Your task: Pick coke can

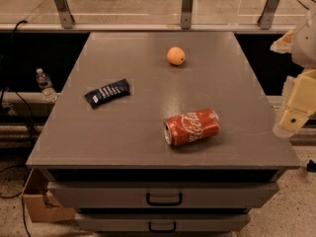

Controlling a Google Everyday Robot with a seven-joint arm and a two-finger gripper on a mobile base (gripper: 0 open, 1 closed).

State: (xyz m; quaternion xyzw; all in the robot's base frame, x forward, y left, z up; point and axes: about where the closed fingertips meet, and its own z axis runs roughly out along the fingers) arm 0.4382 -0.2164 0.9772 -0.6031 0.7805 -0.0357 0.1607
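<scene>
The coke can [191,127] is red with white Coca-Cola script and lies on its side on the grey cabinet top [148,137], right of the middle and near the front edge. Its silver end faces left. The gripper [294,116] is cream-coloured and hangs at the right edge of the view, beyond the cabinet's right side, well to the right of the can and a little above the top's level. It holds nothing that I can see.
An orange fruit [176,56] sits toward the back of the top. A dark blue snack packet [107,93] lies at the left. A water bottle [45,84] stands beyond the left edge. Two drawers with handles [164,199] are below the front edge.
</scene>
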